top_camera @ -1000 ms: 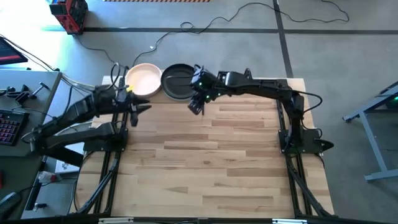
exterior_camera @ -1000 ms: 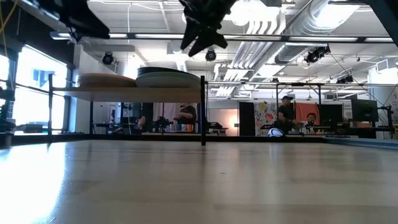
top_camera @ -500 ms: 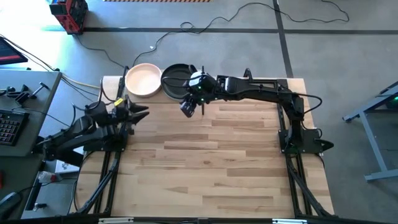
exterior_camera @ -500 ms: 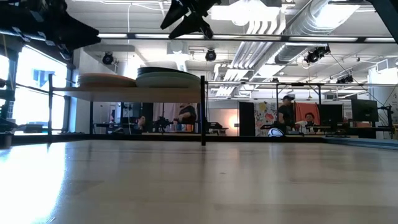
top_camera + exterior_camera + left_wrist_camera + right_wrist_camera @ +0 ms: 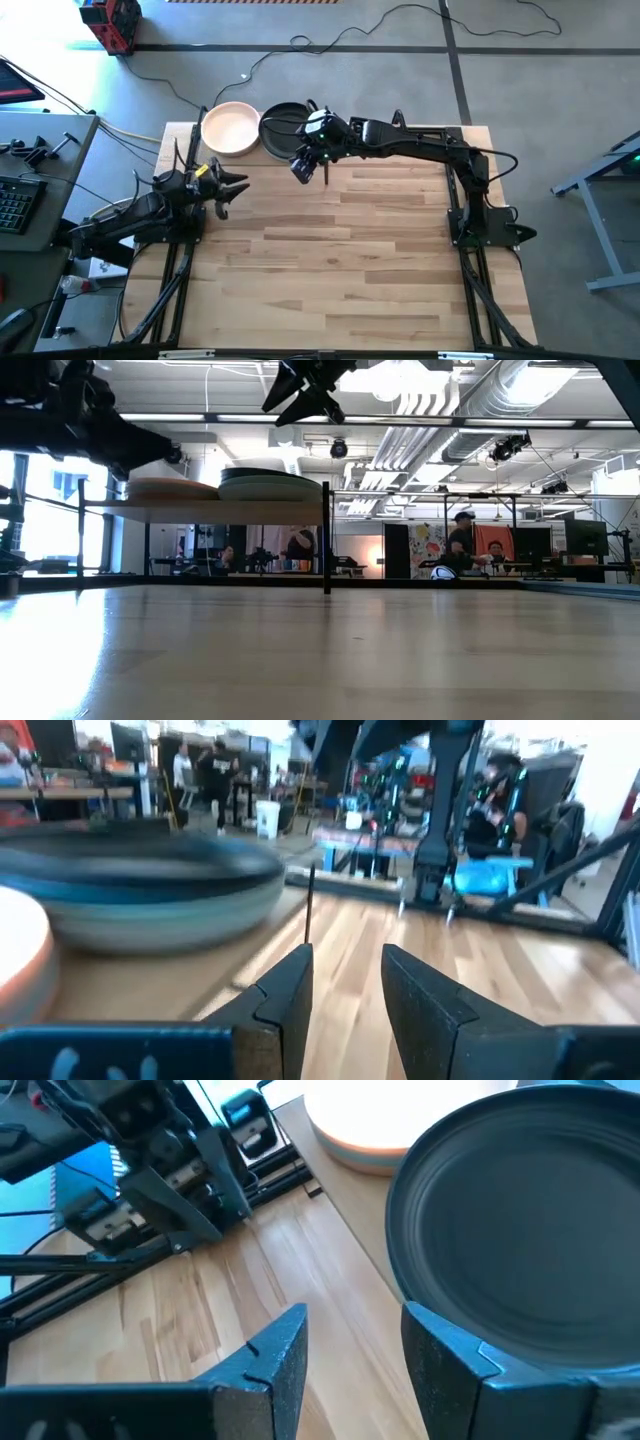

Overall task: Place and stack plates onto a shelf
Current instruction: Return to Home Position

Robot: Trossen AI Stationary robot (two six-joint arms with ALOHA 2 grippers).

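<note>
Right gripper [image 5: 310,175] hangs just beside the black-topped stack [image 5: 283,130], fingers apart and empty. Left gripper [image 5: 230,192] hangs over the surface [image 5: 350,260], also parted. That stack and the pink-topped stack [image 5: 229,128] sit on the shelf [image 5: 200,508].

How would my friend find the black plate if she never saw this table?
Start at the big wooden table and look along its far edge for the small shelf holding two plate stacks. The black plate tops the stack nearest the right tool; the other stack's top plate is pale peach.
</note>
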